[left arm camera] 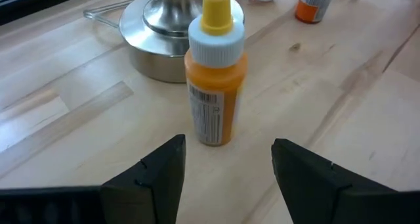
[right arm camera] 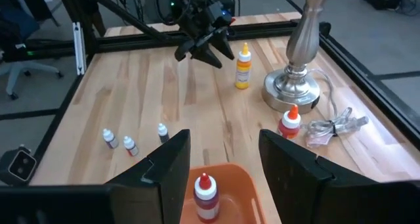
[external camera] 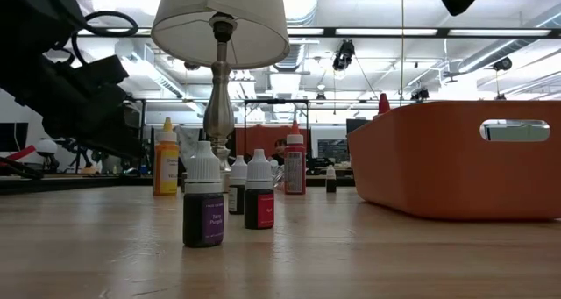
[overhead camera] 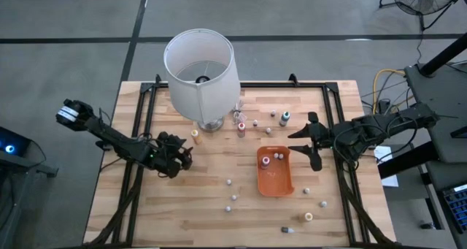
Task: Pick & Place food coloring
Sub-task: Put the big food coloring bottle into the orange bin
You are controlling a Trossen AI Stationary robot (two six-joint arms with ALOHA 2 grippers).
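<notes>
**A:** So where does the food coloring stand?

**B:** Scattered. An orange bottle with a yellow cap (left arm camera: 215, 79) stands upright at the centre of the left wrist view, just beside the lamp base (left arm camera: 161, 37). In the high view it sits left of centre (overhead camera: 195, 135). Three more bottles (overhead camera: 271, 158) lie inside the orange tray (overhead camera: 275, 182) at centre right; others dot the bench (overhead camera: 211, 205) below and above the tray.

**B:** In the low view a purple-labelled bottle (external camera: 203, 207) stands nearest, at centre left.

**A:** And the left tool?

**B:** The left tool (left arm camera: 226, 165) is at the lower centre of its wrist view, fingers apart, the orange bottle framed in the gap but not touched. I judge it is lined up that way to close around the bottle's body, low, so the narrow cap stays free.

**A:** The right one?

**B:** The right tool (overhead camera: 312, 141) hovers at centre right of the high view, just beside the tray's upper edge, fingers spread, holding nothing. Probably it waits there because the tray is the drop point.
</notes>
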